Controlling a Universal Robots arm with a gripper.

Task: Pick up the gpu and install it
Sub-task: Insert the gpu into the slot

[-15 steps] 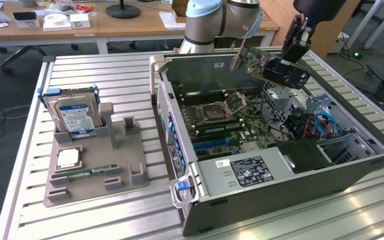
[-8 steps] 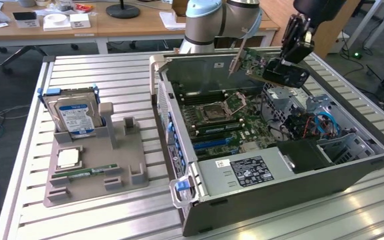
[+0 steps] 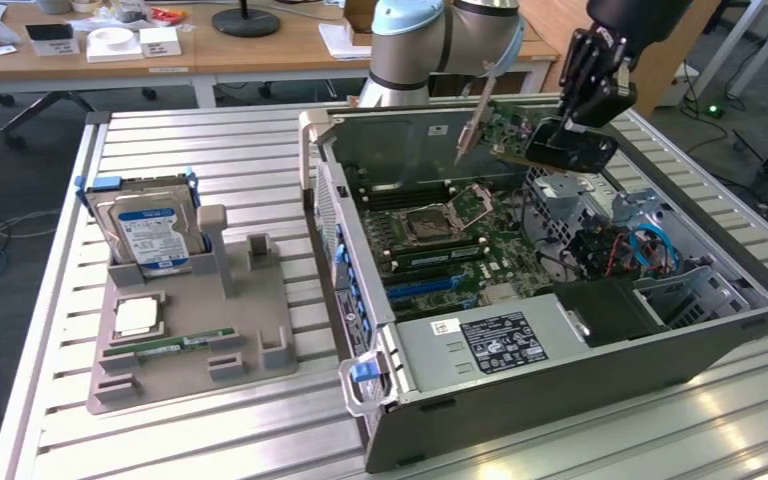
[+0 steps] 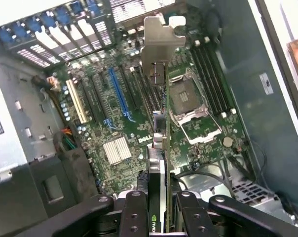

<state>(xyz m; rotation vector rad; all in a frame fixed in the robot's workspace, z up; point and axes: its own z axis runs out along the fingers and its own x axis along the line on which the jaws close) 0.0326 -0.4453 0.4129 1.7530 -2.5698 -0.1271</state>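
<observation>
- Silver ribbed metal makes up the bench [image 3: 224,140]. On it stands an open grey steel computer case [image 3: 704,340], with its green motherboard [image 3: 451,250] exposed.
- In the exterior view the gpu [image 3: 531,135] is off the bench. The dark jaws grip it in the air above the far end of the case, toward the exterior view's right.
- It hangs tilted, with its thin silver bracket [image 3: 471,128] pointing down toward the board. The pickup looks done, and the card is not yet seated in any slot.
- On the exterior view's left a matte grey moulded holder [image 3: 244,330] carries a boxy hard drive [image 3: 151,235] with a blue-white label, a square processor chip [image 3: 137,317] and a slim green memory stick [image 3: 171,345].
- In the wrist view the gpu [image 4: 159,163] appears edge-on, a thin flat card pinched between the two black jaws.
- Its stamped bracket [image 4: 161,37] is bare shiny metal with a notched tip, and it is the end farthest from the jaws.
- Below it lies the glossy green motherboard [image 4: 203,143], with a long blue plastic expansion slot [image 4: 118,94], a finned silver heatsink [image 4: 115,149] and an open metal-framed processor socket [image 4: 188,101].
- The card hangs well clear of the board and apart from the blue slot, so I judge that lining it up and pressing it home are not yet done.
</observation>
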